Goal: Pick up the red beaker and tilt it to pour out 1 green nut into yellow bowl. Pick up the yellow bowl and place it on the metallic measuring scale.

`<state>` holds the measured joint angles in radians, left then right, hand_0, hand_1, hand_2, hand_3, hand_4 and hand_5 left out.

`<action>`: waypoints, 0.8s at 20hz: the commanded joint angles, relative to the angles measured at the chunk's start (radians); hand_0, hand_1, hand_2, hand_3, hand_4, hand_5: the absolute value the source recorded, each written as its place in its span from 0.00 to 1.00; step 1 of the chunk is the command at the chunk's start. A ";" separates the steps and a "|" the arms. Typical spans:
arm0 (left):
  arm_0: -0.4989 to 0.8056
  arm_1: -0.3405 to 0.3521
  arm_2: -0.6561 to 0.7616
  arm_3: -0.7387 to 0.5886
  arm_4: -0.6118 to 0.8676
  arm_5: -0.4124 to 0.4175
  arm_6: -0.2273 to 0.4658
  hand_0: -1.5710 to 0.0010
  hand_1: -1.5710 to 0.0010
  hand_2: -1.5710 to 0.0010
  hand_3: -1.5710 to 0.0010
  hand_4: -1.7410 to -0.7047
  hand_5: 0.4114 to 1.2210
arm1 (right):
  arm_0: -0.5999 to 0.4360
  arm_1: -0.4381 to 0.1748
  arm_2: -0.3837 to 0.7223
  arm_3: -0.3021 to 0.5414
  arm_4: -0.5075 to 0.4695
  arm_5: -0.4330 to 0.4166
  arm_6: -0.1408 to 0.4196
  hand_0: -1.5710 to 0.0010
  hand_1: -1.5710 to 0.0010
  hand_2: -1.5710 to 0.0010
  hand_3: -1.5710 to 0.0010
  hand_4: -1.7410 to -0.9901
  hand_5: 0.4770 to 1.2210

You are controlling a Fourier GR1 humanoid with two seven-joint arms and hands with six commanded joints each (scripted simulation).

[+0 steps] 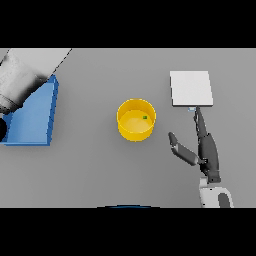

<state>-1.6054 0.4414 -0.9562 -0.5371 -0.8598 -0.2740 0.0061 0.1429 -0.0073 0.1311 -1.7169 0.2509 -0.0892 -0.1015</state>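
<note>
Fingers of the right hand are held straight, grasping nothing, right of the yellow bowl; the nut is seen inside.

yellow bowl: round, upright, at the table's middle; holds one green nut near its right inner wall
metallic measuring scale: flat pale square, right of the bowl, apart
</note>
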 commanded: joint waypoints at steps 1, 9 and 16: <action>0.013 0.025 0.060 0.017 0.060 0.012 0.036 0.00 0.00 0.01 0.12 0.01 1.00 | -0.008 -0.013 -0.016 0.008 -0.017 0.009 0.006 1.00 1.00 1.00 1.00 0.72 0.16; 0.253 0.208 0.387 0.034 0.497 0.216 0.151 0.00 0.00 0.00 0.09 0.00 1.00 | -0.008 -0.038 -0.019 0.023 -0.028 0.031 -0.051 1.00 1.00 1.00 1.00 0.69 0.15; 0.636 0.340 0.500 -0.298 0.757 0.488 0.419 0.00 0.00 0.00 0.07 0.00 1.00 | -0.017 -0.057 -0.008 0.037 0.000 0.035 -0.036 1.00 1.00 1.00 1.00 0.71 0.21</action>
<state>-0.9684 0.7814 -0.4562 -0.8344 -0.1004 0.2139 0.4226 0.1259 -0.0646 0.1228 -1.6803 0.2514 -0.0537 -0.1374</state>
